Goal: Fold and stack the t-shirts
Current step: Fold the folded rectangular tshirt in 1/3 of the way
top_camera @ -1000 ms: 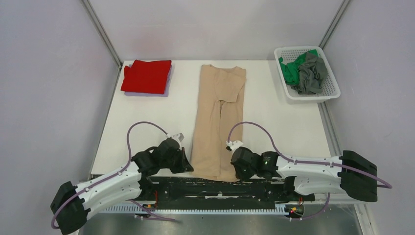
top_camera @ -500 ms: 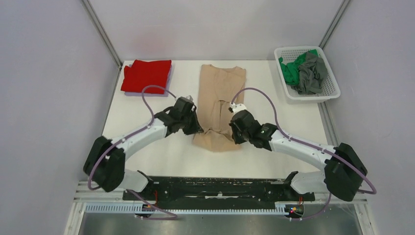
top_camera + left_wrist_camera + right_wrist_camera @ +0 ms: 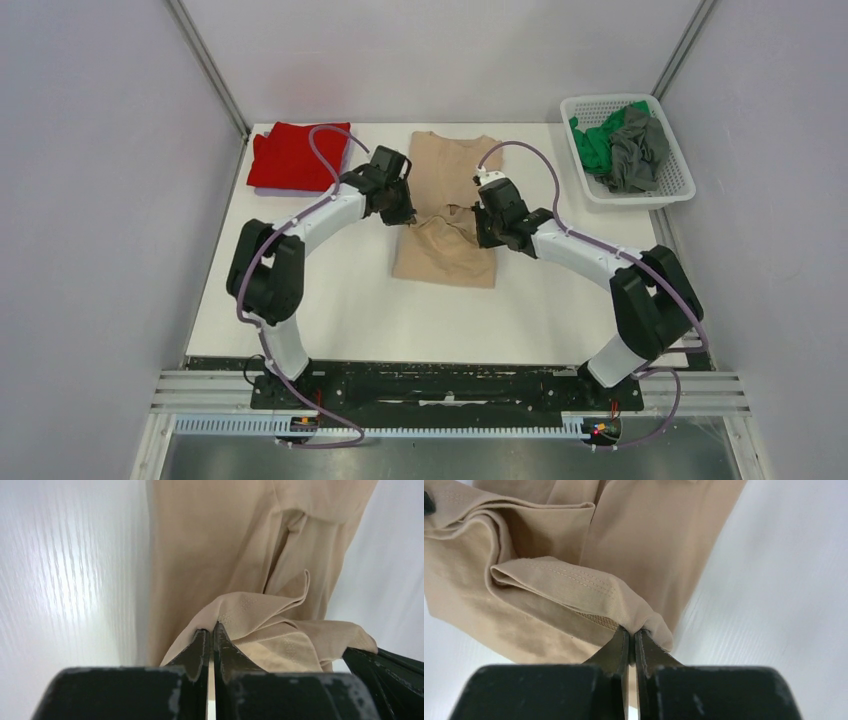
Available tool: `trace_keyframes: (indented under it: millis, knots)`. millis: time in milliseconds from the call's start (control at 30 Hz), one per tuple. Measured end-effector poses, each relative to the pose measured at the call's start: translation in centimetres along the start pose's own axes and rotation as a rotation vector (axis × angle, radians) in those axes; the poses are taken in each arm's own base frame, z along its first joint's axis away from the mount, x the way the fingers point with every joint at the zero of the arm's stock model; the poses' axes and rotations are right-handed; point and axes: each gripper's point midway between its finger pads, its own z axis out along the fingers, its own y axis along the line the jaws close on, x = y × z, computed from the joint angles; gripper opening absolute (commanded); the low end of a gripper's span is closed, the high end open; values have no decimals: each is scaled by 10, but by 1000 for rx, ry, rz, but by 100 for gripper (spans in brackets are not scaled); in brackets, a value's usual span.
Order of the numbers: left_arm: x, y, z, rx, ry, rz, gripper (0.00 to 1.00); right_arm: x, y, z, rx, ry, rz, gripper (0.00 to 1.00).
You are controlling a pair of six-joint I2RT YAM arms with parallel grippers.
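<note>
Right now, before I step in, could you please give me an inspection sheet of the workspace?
Surface: white table, no stains seen.
Job's things: beige t-shirt mid-table, near hem pinched up and doubled toward the collar; red t-shirt folded at far left; green t-shirt and grey t-shirt crumpled in the basket.
Clutter: nothing seen.
Grippers: left gripper and right gripper each shut on the beige hem.
Cables: purple cables loop above each arm, no snag seen.
Surroundings: plain walls, metal frame posts.
</note>
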Motion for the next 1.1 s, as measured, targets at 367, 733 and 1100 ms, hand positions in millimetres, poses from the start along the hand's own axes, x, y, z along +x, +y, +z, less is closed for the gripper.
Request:
trace_keyframes:
  millis: [367,733,1100]
  knots:
    - [-21,16,36,-57,46,9,7,-13,-15,36,-6,28,38,2]
    - [-41,13,51,-66,45,-2,100,-25,-32,60,25,27,109,79]
    - [-58,21,3,-62,-41,-19,100,-51,-43,22,20,-99,143,98]
